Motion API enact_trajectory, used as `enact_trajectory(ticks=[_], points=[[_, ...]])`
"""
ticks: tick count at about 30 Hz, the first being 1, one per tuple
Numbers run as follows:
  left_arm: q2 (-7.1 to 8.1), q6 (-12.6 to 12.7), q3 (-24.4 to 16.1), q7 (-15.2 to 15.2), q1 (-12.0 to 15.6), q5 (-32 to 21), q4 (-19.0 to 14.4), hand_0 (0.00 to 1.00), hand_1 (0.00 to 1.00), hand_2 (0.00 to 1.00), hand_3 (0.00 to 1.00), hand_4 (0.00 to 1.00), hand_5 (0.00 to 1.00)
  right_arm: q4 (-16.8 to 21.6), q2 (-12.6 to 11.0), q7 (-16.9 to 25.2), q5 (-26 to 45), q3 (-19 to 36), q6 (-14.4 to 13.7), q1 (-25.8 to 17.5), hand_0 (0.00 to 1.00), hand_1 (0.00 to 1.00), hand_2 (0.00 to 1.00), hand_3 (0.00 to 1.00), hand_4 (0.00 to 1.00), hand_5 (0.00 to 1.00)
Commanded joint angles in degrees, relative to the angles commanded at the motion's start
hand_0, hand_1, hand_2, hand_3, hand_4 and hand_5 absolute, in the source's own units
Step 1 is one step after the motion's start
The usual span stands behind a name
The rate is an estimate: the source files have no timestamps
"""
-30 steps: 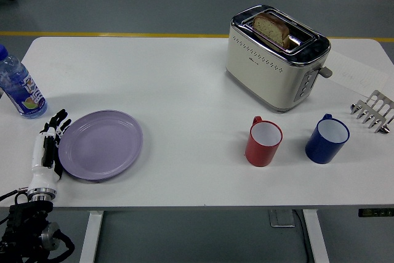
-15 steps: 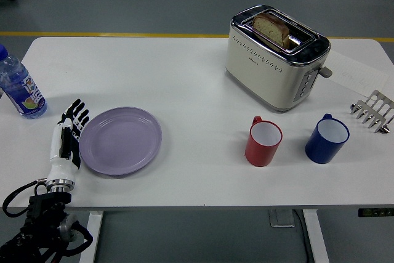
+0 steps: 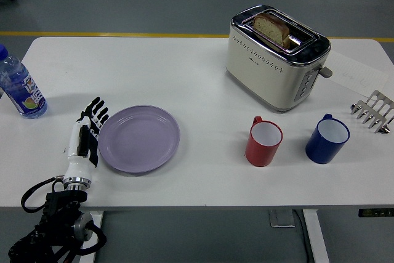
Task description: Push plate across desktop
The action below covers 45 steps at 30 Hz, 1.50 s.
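A lilac plate (image 3: 140, 138) lies flat on the white table (image 3: 184, 78), left of centre. My left hand (image 3: 88, 130), white-backed with black fingers, stands on edge against the plate's left rim. Its fingers (image 3: 94, 111) are stretched out straight and point away from me, holding nothing. The black forearm drops off the table's near edge at the lower left. My right arm does not show.
A water bottle (image 3: 20, 88) stands at the far left edge. To the plate's right are a red mug (image 3: 264, 142) and a blue mug (image 3: 327, 138). A cream toaster (image 3: 275, 58) with bread stands behind them, and a metal toast rack (image 3: 373, 111) at the far right.
My left hand has slid to the right with the plate ahead of it. The plate moved roughly 60 pixels rightward and slightly away from the near edge.
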Motion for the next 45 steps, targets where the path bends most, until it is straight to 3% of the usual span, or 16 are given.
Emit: enact_trajectory(ticks=[26, 45], points=[[-0.35, 0.6, 8.8, 0.0, -1.5, -3.4, -1.6, 0.877, 0.884, 0.919, 0.871, 0.513, 0.998, 0.0, 0.0, 0.0, 0.0, -0.1, 0.1, -0.1, 0.53, 0.5, 0.599, 0.55, 0.251, 0.197], [-0.29, 0.3, 12.0, 0.0, -1.8, -4.3, -3.1, 0.876, 0.882, 0.919, 0.871, 0.508, 0.998, 0.0, 0.0, -0.1, 0.2, -0.3, 0.0, -0.5, 0.531, 0.5, 0.599, 0.55, 0.25, 0.198]])
